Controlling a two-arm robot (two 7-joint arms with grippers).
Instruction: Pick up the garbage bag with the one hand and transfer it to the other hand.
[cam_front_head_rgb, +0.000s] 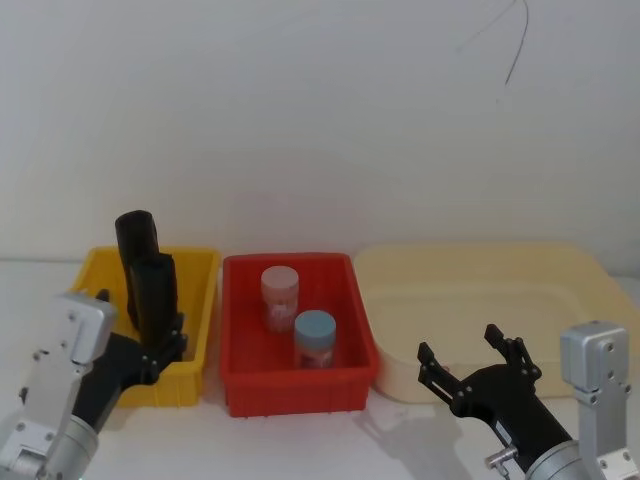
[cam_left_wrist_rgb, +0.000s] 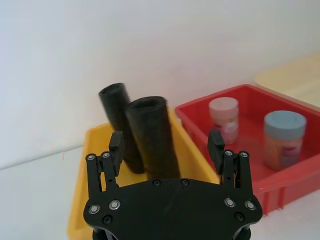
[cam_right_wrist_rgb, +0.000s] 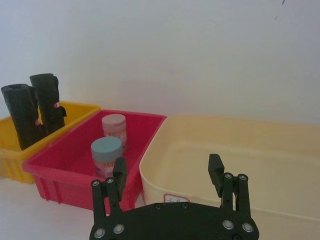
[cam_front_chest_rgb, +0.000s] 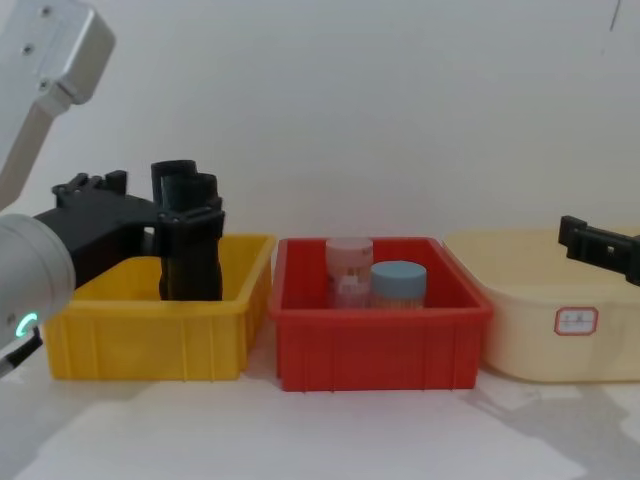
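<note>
Three containers stand in a row on the white table (cam_front_head_rgb: 300, 445): a yellow bin (cam_front_head_rgb: 204, 300) at left, a red bin (cam_front_head_rgb: 295, 390) in the middle and a wider cream tub (cam_front_head_rgb: 470, 258) at right. The red bin holds two upright jars, a pink-lidded jar (cam_front_head_rgb: 280, 295) to the rear and a blue-lidded jar (cam_front_head_rgb: 315, 340) just before it. The tub's front wall bears a small white label (cam_front_chest_rgb: 576, 320).
</note>
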